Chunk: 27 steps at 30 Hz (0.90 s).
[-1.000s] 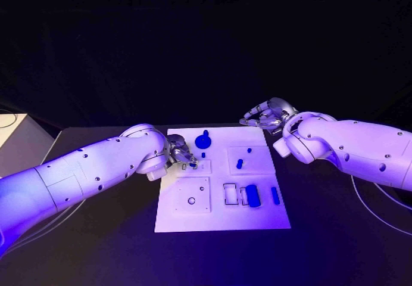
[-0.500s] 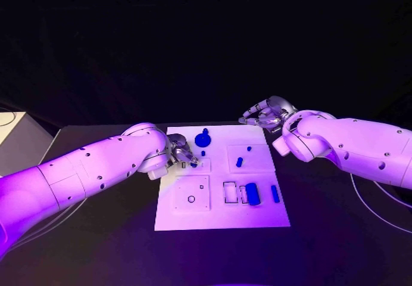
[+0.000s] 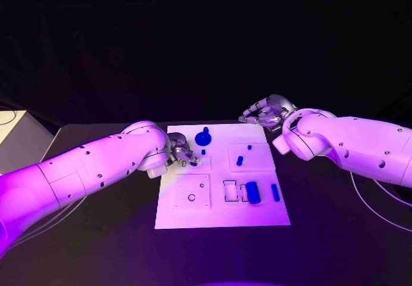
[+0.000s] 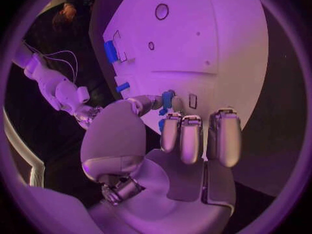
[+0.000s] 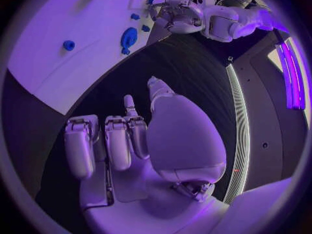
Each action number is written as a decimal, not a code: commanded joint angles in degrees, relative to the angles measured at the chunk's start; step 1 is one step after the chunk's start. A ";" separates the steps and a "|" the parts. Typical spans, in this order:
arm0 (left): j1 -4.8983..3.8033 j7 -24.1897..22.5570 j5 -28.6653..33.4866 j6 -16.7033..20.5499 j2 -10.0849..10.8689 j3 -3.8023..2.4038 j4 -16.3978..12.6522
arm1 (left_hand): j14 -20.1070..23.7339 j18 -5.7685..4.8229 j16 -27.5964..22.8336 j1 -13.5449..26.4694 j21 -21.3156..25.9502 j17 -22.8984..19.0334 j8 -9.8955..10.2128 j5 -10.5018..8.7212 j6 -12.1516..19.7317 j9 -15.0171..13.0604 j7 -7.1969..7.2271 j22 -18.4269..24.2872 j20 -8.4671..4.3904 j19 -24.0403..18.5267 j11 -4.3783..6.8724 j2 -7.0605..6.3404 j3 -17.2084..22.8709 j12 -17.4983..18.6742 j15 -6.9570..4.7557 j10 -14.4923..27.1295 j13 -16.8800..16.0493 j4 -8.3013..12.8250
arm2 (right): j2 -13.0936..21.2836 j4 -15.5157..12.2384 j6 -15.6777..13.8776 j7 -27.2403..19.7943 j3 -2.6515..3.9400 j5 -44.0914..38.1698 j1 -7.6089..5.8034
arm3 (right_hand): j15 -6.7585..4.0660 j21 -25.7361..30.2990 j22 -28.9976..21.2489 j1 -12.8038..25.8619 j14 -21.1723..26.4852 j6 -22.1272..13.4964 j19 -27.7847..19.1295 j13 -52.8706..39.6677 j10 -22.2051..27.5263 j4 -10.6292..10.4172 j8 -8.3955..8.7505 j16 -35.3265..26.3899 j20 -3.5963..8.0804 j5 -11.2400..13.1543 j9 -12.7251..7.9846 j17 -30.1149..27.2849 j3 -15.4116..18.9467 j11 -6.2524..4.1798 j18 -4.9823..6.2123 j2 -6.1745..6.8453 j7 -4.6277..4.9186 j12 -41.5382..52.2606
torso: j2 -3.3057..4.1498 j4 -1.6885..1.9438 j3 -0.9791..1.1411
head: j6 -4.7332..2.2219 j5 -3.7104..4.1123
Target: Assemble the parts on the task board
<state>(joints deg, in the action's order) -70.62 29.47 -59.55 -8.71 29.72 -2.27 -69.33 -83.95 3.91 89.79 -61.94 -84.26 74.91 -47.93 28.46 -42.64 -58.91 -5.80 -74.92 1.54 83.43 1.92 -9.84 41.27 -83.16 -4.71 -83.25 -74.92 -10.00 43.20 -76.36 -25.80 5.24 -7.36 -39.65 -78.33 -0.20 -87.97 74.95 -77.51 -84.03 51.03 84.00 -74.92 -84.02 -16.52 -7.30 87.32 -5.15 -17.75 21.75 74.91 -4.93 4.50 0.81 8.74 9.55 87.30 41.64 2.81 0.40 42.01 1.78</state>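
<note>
Task board (image 3: 221, 214) lies mid-counter (image 3: 103, 250), a white plate with recessed outlines.

Left robot hand (image 3: 183, 156) sits over the board's 9 o'clock edge, fingers curled down. The left wrist view shows a small blue part (image 4: 168, 99) pinched between thumb and fingertip, just above a small slot; likely held low and close so it can be lined up and pressed in.

Right robot hand (image 3: 266, 114) hangs off the board's 1 o'clock corner above bare counter, fingers loosely curled, holding nothing; probably parked clear to leave the board open.

Other parts: round blue piece (image 3: 203, 139) at 12 o'clock, short peg (image 3: 239, 161) near centre, blue block (image 3: 252, 194) and slim bar (image 3: 275, 193) at 4 o'clock.
</note>
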 commanded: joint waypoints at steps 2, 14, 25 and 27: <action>0.12 -0.14 -0.74 -2.03 0.04 0.11 0.10 | -6.05 -1.02 0.21 -0.28 -0.21 15.09 -0.09 0.24 -4.35 -0.23 3.87 -0.48 -0.37 0.13 0.23 0.25 7.13 -0.15 -0.55 -0.24 -2.89 7.44 | -0.01 0.01 0.54 -0.22 0.02 -0.49 0.01 | 0.09 0.21 12.85 0.46 -4.52 -0.39 5.24 -12.46 -2.95 -0.04 -0.29 -0.39 -0.29 -0.40 0.06 8.83 -0.35 0.04 -0.19 -0.11 -0.11 -0.28 | -0.02 -0.02 -0.01 | 0.12 -0.02; 0.12 -0.17 -1.33 -2.05 -0.22 0.11 0.35 | -6.05 -1.00 0.21 -0.36 -0.19 15.09 -0.06 0.27 -4.37 -0.30 3.89 -0.42 -0.39 0.11 0.25 0.19 7.20 -0.09 -0.57 -0.20 -2.81 7.60 | 0.01 0.00 0.61 -0.22 0.02 -0.49 0.02 | 0.09 0.21 12.85 0.46 -4.52 -0.39 5.24 -12.46 -2.95 -0.04 -0.29 -0.39 -0.29 -0.40 0.06 8.83 -0.35 0.04 -0.19 -0.11 -0.11 -0.28 | 0.02 0.00 -0.02 | 0.21 -0.03; 0.21 0.08 -1.38 -4.07 -0.98 0.43 1.20 | -6.05 -1.01 0.21 -0.23 -0.18 15.09 0.01 0.16 -4.45 -0.41 3.85 -0.44 -0.42 0.11 0.22 0.21 7.14 -0.10 -0.59 -0.24 -2.85 7.55 | 0.04 -0.07 0.63 -0.22 0.02 -0.49 0.02 | 0.11 0.29 12.78 0.63 -4.51 -0.43 5.21 -12.48 -2.98 -0.05 -0.35 -0.42 -0.30 -0.38 0.08 8.79 -0.43 0.05 -0.17 -0.11 -0.10 -0.25 | 0.05 0.01 0.04 | 0.59 0.12; 0.22 0.13 -1.39 -4.46 -1.05 0.69 1.23 | -6.05 -1.02 0.21 -0.22 -0.21 15.09 0.02 0.15 -4.46 -0.42 3.85 -0.50 -0.42 0.14 0.22 0.21 7.13 -0.07 -0.59 -0.22 -2.81 7.54 | 0.04 -0.07 0.63 -0.22 0.02 -0.49 0.02 | 0.11 0.29 12.78 0.63 -4.51 -0.43 5.21 -12.48 -2.98 -0.05 -0.35 -0.42 -0.30 -0.38 0.08 8.79 -0.43 0.05 -0.17 -0.11 -0.10 -0.25 | 0.09 0.01 0.05 | 0.61 0.11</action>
<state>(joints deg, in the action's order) -70.94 29.30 -60.57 -10.09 28.85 -2.07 -68.24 -84.16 3.91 89.79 -61.94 -84.26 74.91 -47.89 28.32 -43.25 -58.96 -5.62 -74.91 1.55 83.43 1.92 -9.84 41.27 -83.16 -4.91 -83.25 -74.92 -10.00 43.24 -76.39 -25.67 5.25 -7.37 -39.72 -78.31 -0.20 -87.97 74.93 -77.51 -84.03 51.04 84.00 -74.91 -84.02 -16.52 -7.30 87.10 -5.15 -17.96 21.73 74.91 -4.93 4.50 0.81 8.74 9.54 87.30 41.70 2.80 0.41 42.54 1.87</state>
